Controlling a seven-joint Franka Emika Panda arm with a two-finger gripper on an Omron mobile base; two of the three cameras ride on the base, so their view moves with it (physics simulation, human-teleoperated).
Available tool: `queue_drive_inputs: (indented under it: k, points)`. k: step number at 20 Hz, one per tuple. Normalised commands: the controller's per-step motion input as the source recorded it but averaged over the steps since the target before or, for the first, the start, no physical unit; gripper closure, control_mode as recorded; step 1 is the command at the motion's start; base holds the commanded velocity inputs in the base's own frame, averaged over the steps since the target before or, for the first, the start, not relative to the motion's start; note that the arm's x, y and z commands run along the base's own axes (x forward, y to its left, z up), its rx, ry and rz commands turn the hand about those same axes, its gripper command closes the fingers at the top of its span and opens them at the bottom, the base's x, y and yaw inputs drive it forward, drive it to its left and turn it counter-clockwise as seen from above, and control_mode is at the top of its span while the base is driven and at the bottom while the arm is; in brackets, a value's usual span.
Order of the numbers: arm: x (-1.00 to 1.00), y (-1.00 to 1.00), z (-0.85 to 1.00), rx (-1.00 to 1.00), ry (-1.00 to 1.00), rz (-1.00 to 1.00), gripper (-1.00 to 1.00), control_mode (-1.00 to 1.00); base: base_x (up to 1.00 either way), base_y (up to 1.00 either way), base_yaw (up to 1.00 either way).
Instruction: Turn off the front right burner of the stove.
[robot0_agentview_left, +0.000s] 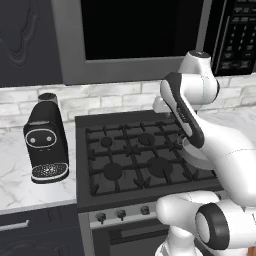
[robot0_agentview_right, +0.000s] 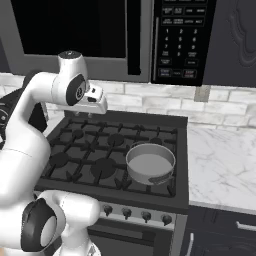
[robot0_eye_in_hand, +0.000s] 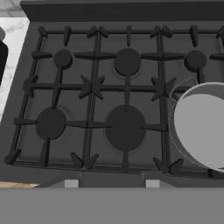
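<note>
The gripper (robot0_agentview_right: 89, 114) is held high over the front of the stove (robot0_agentview_right: 100, 150); whether its fingers are apart cannot be told. The knobs (robot0_agentview_right: 146, 216) are set well below and forward of it, the rightmost under the pot (robot0_agentview_right: 150, 162), so a long descent toward the front strip is judged necessary

My stove (robot0_agentview_right: 80, 150) is black all over: black cast-iron grates (robot0_eye_in_hand: 92, 87), round black burner caps (robot0_eye_in_hand: 126, 127), with a silver front strip (robot0_agentview_right: 135, 212) carrying small dark knobs (robot0_agentview_right: 126, 213). On its front right corner sits a grey metal pot (robot0_agentview_right: 150, 163), pale inside. Left of the stove stands a glossy black coffee machine (robot0_agentview_left: 45, 140) with white rings. The counter (robot0_agentview_right: 220, 160) right of the stove is white marble with grey veins. Behind the stove, whitish brick backsplash (robot0_agentview_left: 100, 102); above it, a black microwave (robot0_agentview_right: 150, 35) framed in grey
</note>
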Motion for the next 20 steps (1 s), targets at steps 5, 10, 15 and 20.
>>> queue_drive_inputs:
  k: [5, 10, 15, 20]
  points:
    - [-0.39, -0.09, 0.0, 0.0, -0.01, 0.0, -1.0, -1.0, 0.0, 0.0, 0.0]
    - [-0.74, -0.18, -0.03, 0.07, -0.02, 0.0, -1.0, -1.0, 0.0, 0.0, 0.0]
    - [-0.8, -0.23, -0.1, 0.23, -0.05, -0.07, -1.0, -1.0, 0.0, 0.0, 0.0]
    - [-0.7, -0.36, -0.15, 0.28, -0.08, -0.11, -1.0, -1.0, 0.0, 0.0, 0.0]
